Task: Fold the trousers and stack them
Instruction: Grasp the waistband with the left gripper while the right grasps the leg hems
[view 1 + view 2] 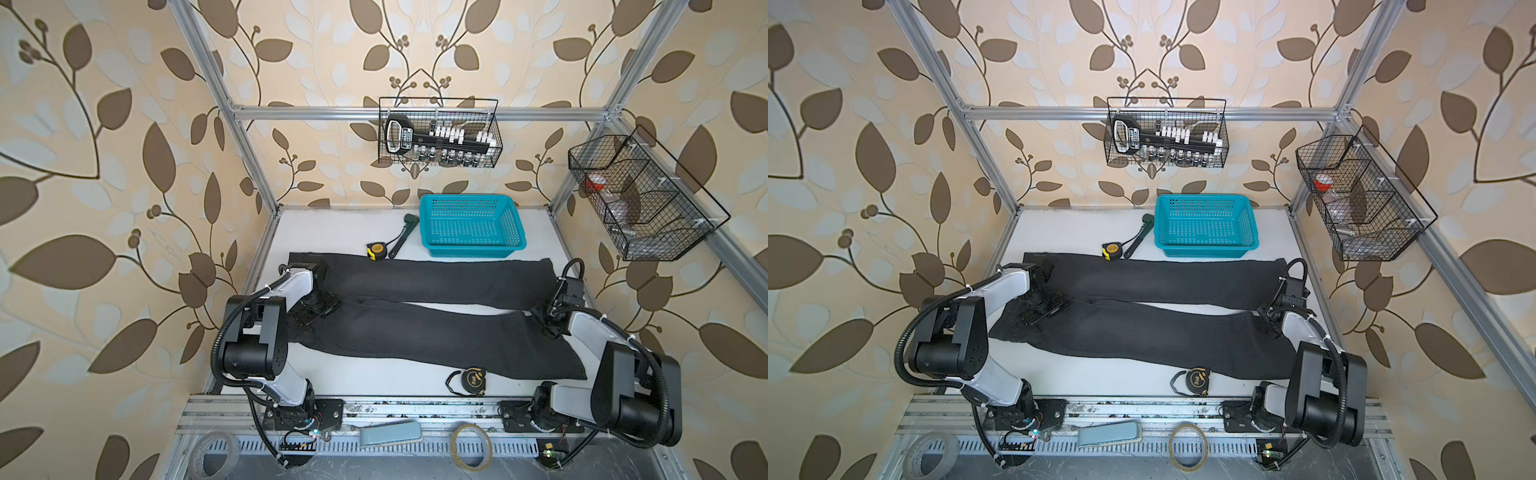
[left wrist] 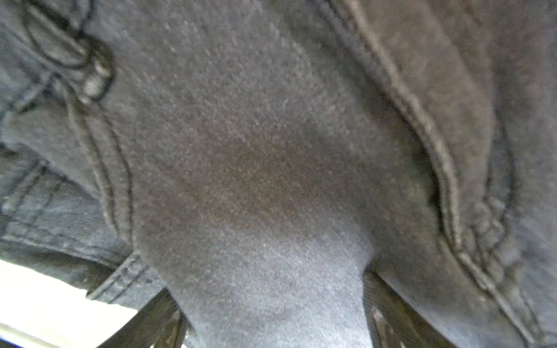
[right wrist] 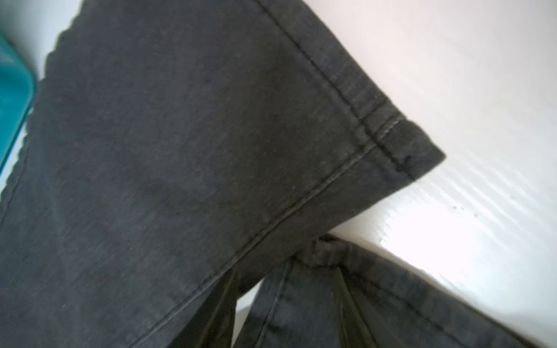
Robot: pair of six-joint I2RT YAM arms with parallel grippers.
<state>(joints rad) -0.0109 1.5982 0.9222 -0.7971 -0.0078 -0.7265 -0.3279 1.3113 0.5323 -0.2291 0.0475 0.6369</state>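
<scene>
**Fold-and-stack bench, seen from above.** On the metal rail [image 1: 415, 409] along the bottom of the frame lie a grey roll of tape [image 1: 214, 453], a pale blue case [image 1: 388, 434] and a clear-brown ring of tape [image 1: 471, 446].

Just beyond, on the white table [image 1: 353, 226], a black tape measure [image 1: 473, 380] sits just beside the near leg of the trousers [image 1: 436, 332]. The trousers lie flat across the middle of both top views. The waistband is at the left and the cuffs at the right, and the legs part in a narrow V with a sliver of table between them.

The left gripper [image 1: 318, 309] points down onto the waist end at centre left. Its wrist view shows its fingers [image 2: 156, 319] spread wide, pressed into the denim near a pocket seam, with a hump of cloth between them.

The right gripper [image 1: 546, 320] is at the cuffs, centre right. In its wrist view the fingers [image 3: 220, 304] stand apart on either side of the near leg's hem. Whether they pinch it cannot be told.

At the trousers' far edge rests a yellow tape measure [image 1: 376, 250], with a dark green hand tool [image 1: 403, 232] behind it. A turquoise basket [image 1: 473, 249] stands to the right of these.

Above, a wire basket [image 1: 415, 160] on the rear bar holds a rack of sockets [image 1: 444, 139], and a second wire basket [image 1: 648, 232] hangs at the upper right.
</scene>
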